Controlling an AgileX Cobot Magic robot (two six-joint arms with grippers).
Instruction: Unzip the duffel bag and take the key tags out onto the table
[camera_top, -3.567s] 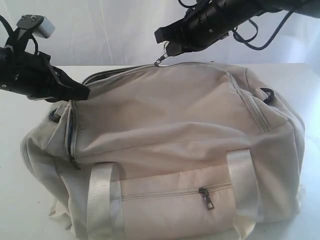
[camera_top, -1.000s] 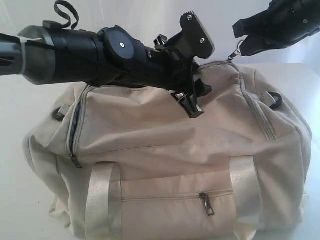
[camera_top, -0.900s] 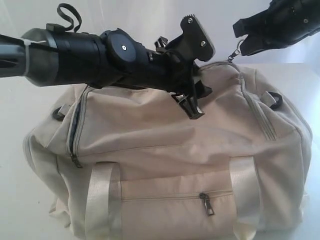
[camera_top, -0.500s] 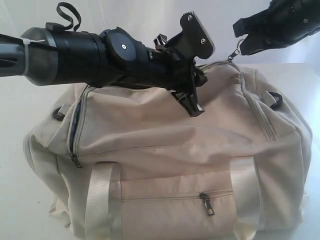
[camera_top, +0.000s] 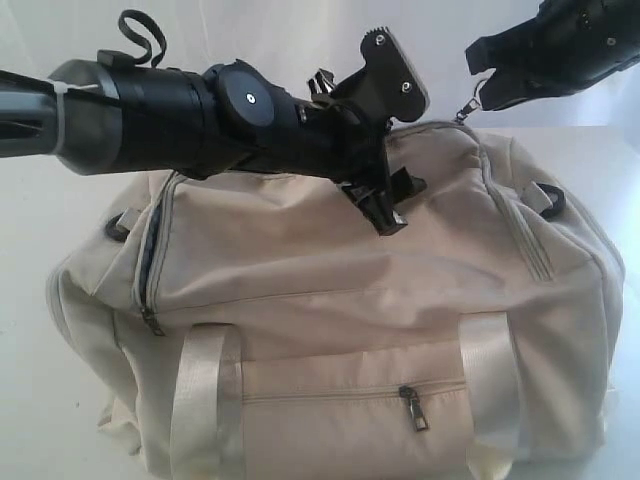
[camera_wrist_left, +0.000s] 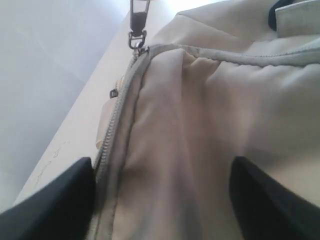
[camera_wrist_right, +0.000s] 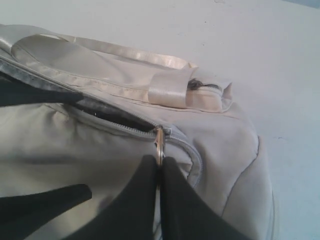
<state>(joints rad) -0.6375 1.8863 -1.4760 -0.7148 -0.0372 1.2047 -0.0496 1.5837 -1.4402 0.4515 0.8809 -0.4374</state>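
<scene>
**Cream duffel bag on white desk, both arms at the top zip**

Item 1: the duffel bag (camera_top: 350, 300) is sitting on the desk (camera_top: 30, 380), filling the exterior view from centre to 6 o'clock. Its front pocket zip (camera_top: 412, 408) is lying closed between the two pale webbing handles (camera_top: 200, 400).

Item 2: the right hand (camera_wrist_right: 159, 172) is hanging at the bag's 1 o'clock corner. Its fingers are pressing together on the metal zip pull (camera_wrist_right: 159, 142) of the top zip. Behind the slider a dark gap is showing along the zip.

Item 3: the left hand (camera_wrist_left: 165, 200) is reaching in from 9 o'clock over the top panel. Its fingers (camera_wrist_left: 55, 200) are standing wide apart and gripping nothing. Whether they are touching the fabric cannot be told.
</scene>
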